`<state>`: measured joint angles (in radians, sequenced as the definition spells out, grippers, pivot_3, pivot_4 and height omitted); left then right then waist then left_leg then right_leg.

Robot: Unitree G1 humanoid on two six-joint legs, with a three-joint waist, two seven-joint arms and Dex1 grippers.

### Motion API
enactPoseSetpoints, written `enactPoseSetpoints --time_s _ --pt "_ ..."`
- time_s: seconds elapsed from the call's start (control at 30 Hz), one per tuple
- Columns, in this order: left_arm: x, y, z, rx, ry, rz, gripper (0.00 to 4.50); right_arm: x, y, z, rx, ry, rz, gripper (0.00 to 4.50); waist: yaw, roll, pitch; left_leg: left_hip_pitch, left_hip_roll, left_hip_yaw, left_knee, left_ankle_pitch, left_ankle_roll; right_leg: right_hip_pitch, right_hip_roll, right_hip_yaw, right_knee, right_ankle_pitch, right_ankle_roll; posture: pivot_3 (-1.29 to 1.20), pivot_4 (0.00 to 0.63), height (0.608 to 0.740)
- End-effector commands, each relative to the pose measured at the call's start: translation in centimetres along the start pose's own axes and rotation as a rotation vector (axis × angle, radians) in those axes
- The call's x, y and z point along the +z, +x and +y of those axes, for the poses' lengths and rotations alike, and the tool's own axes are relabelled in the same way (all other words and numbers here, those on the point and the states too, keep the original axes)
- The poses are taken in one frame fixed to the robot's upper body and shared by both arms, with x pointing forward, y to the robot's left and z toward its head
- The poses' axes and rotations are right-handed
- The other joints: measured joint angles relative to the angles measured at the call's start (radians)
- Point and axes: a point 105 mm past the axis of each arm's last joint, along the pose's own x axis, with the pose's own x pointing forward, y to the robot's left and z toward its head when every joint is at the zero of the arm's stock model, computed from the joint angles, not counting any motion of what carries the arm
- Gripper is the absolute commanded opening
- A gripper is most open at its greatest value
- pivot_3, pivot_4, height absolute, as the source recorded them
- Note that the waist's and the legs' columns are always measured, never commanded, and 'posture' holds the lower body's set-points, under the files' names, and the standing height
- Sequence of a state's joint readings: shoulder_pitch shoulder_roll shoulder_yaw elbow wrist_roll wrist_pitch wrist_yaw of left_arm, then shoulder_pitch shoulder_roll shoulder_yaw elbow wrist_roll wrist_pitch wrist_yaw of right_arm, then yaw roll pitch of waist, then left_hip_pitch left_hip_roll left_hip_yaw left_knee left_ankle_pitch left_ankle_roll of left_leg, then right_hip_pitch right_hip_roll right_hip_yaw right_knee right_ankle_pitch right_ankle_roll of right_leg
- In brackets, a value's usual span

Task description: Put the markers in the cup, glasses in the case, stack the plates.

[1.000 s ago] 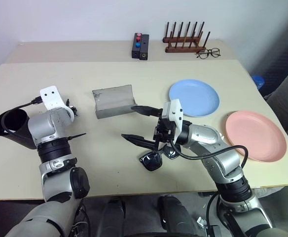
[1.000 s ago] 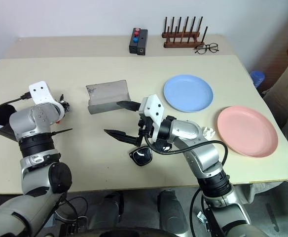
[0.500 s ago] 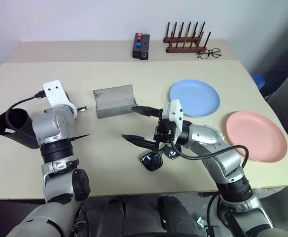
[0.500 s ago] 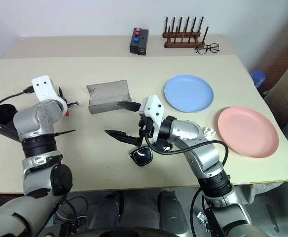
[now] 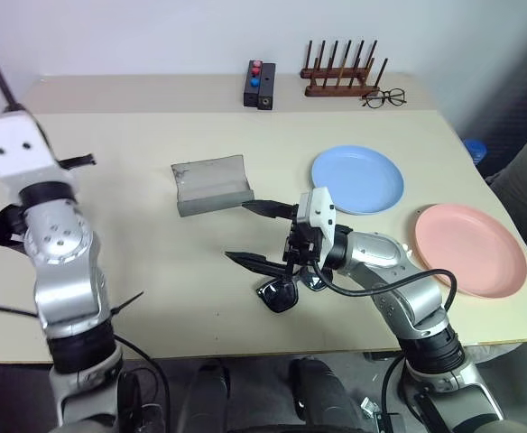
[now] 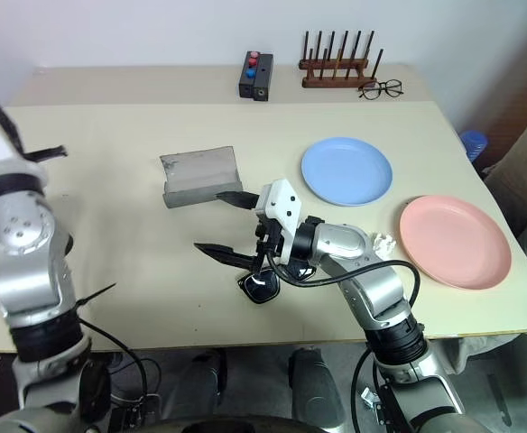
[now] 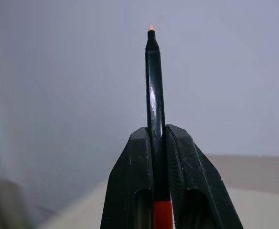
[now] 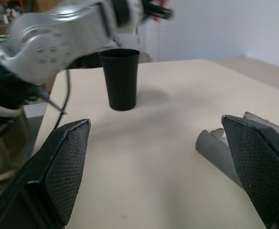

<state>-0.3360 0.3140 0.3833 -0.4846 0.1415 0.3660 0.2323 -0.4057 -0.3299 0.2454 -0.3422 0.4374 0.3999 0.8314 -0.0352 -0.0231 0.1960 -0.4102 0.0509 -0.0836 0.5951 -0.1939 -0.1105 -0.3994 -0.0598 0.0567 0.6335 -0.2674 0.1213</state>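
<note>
Left wrist view gives you the clearest look at the left gripper (image 7: 157, 143): its two black fingers are clamped on the black and red marker (image 7: 154, 90), which sticks out past the fingertips with its pale tip pointing up against the wall. From the head camera you see that left arm raised high at the left edge of the table (image 5: 137, 271), with the black cup (image 8: 121, 78) standing upright on the table just behind it, mostly hidden by the arm.

Your right gripper (image 5: 256, 233) is spread wide and holds nothing; it points toward the robot's left, hovering just over the black sunglasses (image 5: 281, 293), which lie on the table near the front edge. The grey case (image 5: 211, 184) sits open a little beyond that gripper, toward the middle of the table. The blue plate (image 5: 357, 179) and the pink plate (image 5: 469, 248) lie side by side on the right, apart and not stacked.

At the far side you have a wooden rack (image 5: 337, 72), a small black box with red and blue buttons (image 5: 260, 83), and thin wire spectacles (image 5: 383, 97).
</note>
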Motion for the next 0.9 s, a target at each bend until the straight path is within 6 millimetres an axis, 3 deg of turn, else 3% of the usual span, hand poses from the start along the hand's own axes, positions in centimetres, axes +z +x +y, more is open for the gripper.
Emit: enactPoseSetpoints --time_s 0.03,0.27,0.67,0.9 --pt "0.5 -1.2 2.6 0.076 0.058 -0.019 0.07 1.6 0.2 0.2 0.019 -0.035 -0.059 4.5 0.0 0.0 0.0 0.0 0.0 0.0 0.001 0.0 0.0 0.0 0.0 0.0 0.0 -0.001 -0.001 0.0 0.15 0.74" --pt "-2.5 -2.5 5.1 0.125 0.071 0.093 0.07 1.8 0.7 0.1 0.045 -0.034 -0.074 4.5 -0.001 0.0 0.0 0.0 0.0 0.0 0.001 0.0 0.0 0.0 0.0 0.0 0.0 -0.001 -0.003 0.0 0.15 0.74" --pt "-5.5 -3.2 4.5 0.111 0.065 0.164 0.07 2.4 0.7 0.2 0.041 -0.034 -0.108 4.5 -0.004 0.0 0.0 0.0 0.0 0.0 0.001 0.0 0.0 0.0 0.0 0.0 0.0 -0.001 -0.003 0.0 0.15 0.74" --pt "-5.9 -3.5 4.3 0.116 0.057 0.173 0.07 2.5 0.7 0.2 0.039 -0.032 -0.11 4.5 -0.004 0.0 0.0 0.0 0.0 0.0 0.001 0.0 0.0 0.0 0.0 0.0 0.0 -0.001 -0.003 0.0 0.15 0.74"
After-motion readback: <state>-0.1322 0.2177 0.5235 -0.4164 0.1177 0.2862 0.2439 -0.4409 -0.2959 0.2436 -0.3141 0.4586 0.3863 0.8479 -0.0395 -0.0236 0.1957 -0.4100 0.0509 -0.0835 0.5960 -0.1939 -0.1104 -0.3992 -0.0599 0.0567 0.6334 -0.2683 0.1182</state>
